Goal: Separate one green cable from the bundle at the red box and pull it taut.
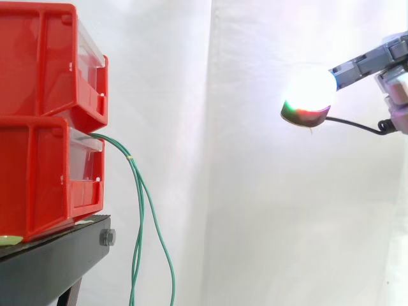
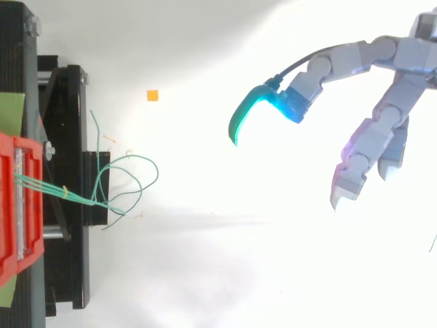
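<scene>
A bundle of thin green cables (image 1: 139,210) comes out of the lower red box (image 1: 44,175) and hangs down past the black stand's edge. Seen from above, the cables (image 2: 113,181) loop loosely to the right of the box (image 2: 13,205), tied near the box by a small yellow band. My hand (image 2: 382,116) is far to the right of the cables, well apart from them, with its fingers spread and relaxed and nothing in them. One glowing fingertip (image 1: 309,95) shows in the side view, high and right of the boxes.
A second red box (image 1: 48,60) is stacked on the lower one. Both rest on the black stand (image 1: 57,255). A small orange square (image 2: 152,96) lies on the white floor. A white curtain forms the background.
</scene>
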{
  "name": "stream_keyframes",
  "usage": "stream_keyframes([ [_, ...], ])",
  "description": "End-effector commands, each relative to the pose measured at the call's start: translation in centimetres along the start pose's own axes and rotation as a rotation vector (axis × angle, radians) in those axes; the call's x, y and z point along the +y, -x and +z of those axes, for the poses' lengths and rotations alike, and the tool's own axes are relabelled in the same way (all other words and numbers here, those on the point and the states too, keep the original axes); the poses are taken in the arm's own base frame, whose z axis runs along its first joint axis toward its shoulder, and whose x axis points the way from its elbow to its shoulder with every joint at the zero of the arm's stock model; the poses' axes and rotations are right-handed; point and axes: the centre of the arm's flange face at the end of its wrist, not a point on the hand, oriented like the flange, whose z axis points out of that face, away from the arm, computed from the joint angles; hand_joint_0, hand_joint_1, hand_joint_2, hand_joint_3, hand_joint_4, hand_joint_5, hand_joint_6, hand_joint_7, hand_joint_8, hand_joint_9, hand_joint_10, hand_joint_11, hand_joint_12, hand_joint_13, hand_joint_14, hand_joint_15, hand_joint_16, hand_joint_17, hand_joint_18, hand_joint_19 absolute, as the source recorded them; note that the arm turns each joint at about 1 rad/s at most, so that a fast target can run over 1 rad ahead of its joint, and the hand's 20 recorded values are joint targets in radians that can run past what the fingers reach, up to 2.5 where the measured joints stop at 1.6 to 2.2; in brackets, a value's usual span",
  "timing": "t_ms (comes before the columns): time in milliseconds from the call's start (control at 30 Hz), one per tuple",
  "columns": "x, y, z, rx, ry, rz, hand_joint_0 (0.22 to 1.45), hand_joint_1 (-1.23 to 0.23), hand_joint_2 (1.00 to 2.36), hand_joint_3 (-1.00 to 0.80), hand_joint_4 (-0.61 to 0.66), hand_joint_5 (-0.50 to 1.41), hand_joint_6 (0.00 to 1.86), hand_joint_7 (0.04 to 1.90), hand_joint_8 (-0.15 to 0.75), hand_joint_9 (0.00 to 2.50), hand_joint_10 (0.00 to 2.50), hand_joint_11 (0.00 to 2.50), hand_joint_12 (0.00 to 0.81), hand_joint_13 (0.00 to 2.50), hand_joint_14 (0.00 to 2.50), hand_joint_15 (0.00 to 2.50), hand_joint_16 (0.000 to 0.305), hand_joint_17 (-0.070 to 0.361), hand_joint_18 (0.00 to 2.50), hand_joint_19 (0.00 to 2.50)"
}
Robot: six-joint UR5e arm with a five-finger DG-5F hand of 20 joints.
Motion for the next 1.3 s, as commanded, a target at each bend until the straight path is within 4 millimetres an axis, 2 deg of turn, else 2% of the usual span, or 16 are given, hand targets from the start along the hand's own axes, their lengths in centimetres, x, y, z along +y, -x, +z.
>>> stream_keyframes([
  [0,-1.5,-0.4,0.8,-0.012,-0.023,-0.050,0.29,-0.43,1.00,-0.50,0.24,-0.18,0.50,0.61,0.400,1.17,0.01,0.18,0.525,1.06,0.01,0.33,0.096,0.217,1.52,0.11],
  [33,-1.7,-0.6,0.8,-0.008,-0.025,-0.051,0.29,-0.43,1.00,-0.50,0.24,-0.18,0.50,0.61,0.400,1.17,0.01,0.19,0.522,1.06,0.01,0.33,0.096,0.217,1.52,0.11],
  [67,-2.9,-0.8,1.4,-0.007,-0.043,-0.054,0.29,-0.43,1.00,-0.50,0.23,-0.18,0.50,0.61,0.398,1.17,0.01,0.18,0.524,1.06,0.01,0.34,0.095,0.215,1.50,0.11],
  [167,-4.1,-1.4,2.8,-0.001,-0.051,-0.048,0.29,-0.43,1.00,-0.50,0.23,-0.18,0.50,0.61,0.394,1.13,0.01,0.18,0.503,0.93,0.01,0.33,0.095,0.213,1.29,0.13],
  [267,-5.1,-1.9,4.4,0.007,-0.056,-0.040,0.29,-0.43,1.00,-0.50,0.23,-0.18,0.50,0.61,0.397,1.11,0.01,0.18,0.493,0.89,0.01,0.33,0.093,0.209,1.19,0.13],
  [467,-7.8,-2.4,7.1,0.057,-0.058,0.008,0.29,-0.43,1.00,-0.50,0.23,-0.18,0.50,0.61,0.393,1.09,0.01,0.19,0.492,0.86,0.01,0.33,0.091,0.205,1.13,0.13],
  [700,-7.9,-1.3,7.7,0.045,-0.019,0.005,0.30,-0.43,1.00,-0.50,0.23,-0.18,0.50,0.61,0.373,1.02,0.01,0.22,0.471,0.78,0.01,0.34,0.089,0.201,1.02,0.14],
  [733,-8.5,-1.3,8.2,0.042,-0.012,0.004,0.30,-0.43,1.00,-0.50,0.23,-0.18,0.50,0.61,0.372,1.02,0.01,0.22,0.472,0.78,0.01,0.33,0.089,0.200,1.01,0.14],
  [833,-8.5,-1.0,9.6,0.051,0.013,0.007,0.30,-0.43,1.00,-0.50,0.22,-0.17,0.50,0.62,0.393,1.08,0.01,0.35,0.500,0.79,0.01,0.44,0.088,0.199,1.00,0.15],
  [967,-7.4,-0.1,10.0,0.061,0.029,-0.002,0.30,-0.43,1.00,-0.50,0.22,-0.17,0.50,0.62,0.367,1.06,0.01,0.31,0.481,0.81,0.01,0.41,0.085,0.191,0.99,0.18],
  [1033,-7.4,0.1,10.0,0.057,0.030,-0.007,0.30,-0.43,1.00,-0.50,0.22,-0.17,0.50,0.62,0.367,1.06,0.01,0.31,0.475,0.83,0.01,0.42,0.081,0.182,1.11,0.26],
  [1100,-8.1,0.1,10.4,0.056,0.028,-0.021,0.30,-0.43,1.00,-0.50,0.22,-0.17,0.50,0.62,0.364,1.07,0.01,0.33,0.477,0.86,0.01,0.45,0.081,0.183,1.23,0.37],
  [1200,-9.8,0.0,12.7,0.058,0.047,-0.015,0.30,-0.43,1.00,-0.50,0.22,-0.17,0.50,0.62,0.366,1.07,0.01,0.33,0.478,0.87,0.01,0.45,0.083,0.186,1.25,0.39],
  [1267,-9.4,-0.1,13.6,0.077,0.069,-0.013,0.30,-0.43,1.00,-0.50,0.22,-0.17,0.50,0.62,0.365,1.07,0.01,0.33,0.479,0.87,0.01,0.45,0.083,0.187,1.25,0.39],
])
